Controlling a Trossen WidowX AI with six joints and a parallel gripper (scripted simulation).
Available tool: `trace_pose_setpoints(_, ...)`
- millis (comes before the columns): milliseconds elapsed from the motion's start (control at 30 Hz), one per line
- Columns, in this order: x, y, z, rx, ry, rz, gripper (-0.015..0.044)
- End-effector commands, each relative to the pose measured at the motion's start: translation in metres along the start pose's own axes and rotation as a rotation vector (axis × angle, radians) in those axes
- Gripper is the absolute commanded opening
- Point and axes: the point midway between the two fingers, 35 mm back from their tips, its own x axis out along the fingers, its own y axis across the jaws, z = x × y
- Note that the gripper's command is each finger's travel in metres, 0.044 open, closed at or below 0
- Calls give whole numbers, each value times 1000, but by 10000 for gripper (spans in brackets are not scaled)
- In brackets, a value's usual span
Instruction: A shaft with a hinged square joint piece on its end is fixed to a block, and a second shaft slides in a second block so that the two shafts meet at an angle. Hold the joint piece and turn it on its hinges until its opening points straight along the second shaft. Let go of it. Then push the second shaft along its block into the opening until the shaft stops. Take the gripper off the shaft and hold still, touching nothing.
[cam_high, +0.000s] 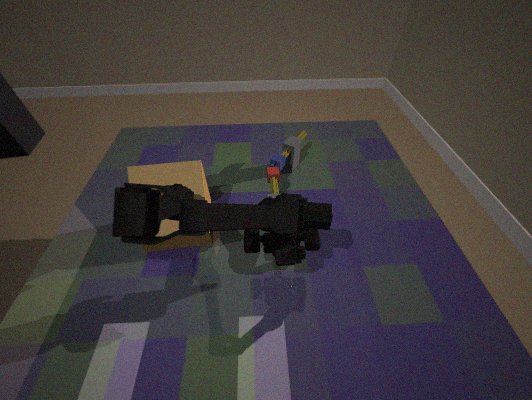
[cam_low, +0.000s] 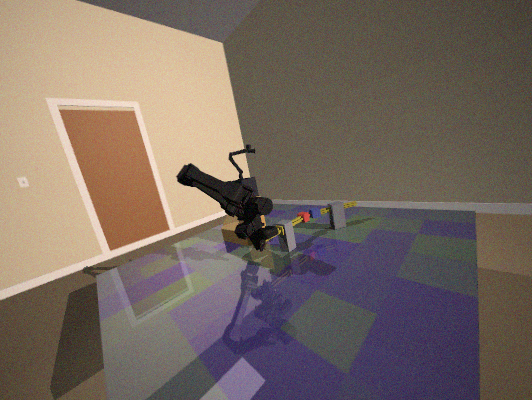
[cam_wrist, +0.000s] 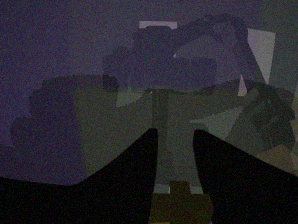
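Step in hand, prob.: the push. Gripper (cam_high: 283, 244) (cam_low: 263, 240) (cam_wrist: 174, 136) is gripping the near shaft (cam_high: 275, 185) (cam_low: 297, 220) (cam_wrist: 180, 205) at its outer end, on the near side of the near block (cam_high: 273, 196) (cam_low: 288, 236); fingers are closing on smth yellowish, low in the wrist view, w/ a gap showing btwn the tips. Arm is hiding most of the grip in the top view.

Task's thing: red piece (cam_high: 273, 174) (cam_low: 303, 217) is sitting at the far end of the near shaft, btwn the blocks, right up by the blue piece (cam_high: 278, 161) (cam_low: 315, 213). Blue is lying on the far shaft's (cam_high: 302, 135) (cam_low: 350, 204) side, near side of the far block (cam_high: 294, 150) (cam_low: 337, 216). Far shaft is slanting off to the far right in the top view. Can't tell if red is only touching or already entering; opening too small to see. Joint turn is looking done, more or less; that's a judgement.

Next, prob.: keep grip, push straight along the near block twd the joint till shaft is stopping, no sideways load, else the hinge may be swinging off line or shaft jamming. Then open, back off, hold still w/o contact.
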Motion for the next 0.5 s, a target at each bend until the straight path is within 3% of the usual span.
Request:
trace_pose_setpoints(0,0,0,0,0,0,1,0)
trace_pose_setpoints(233,0,0,0,0,0,1,0)
trace_pose_setpoints(333,0,0,0,0,0,1,67)
trace_pose_setpoints(467,0,0,0,0,0,1,67)
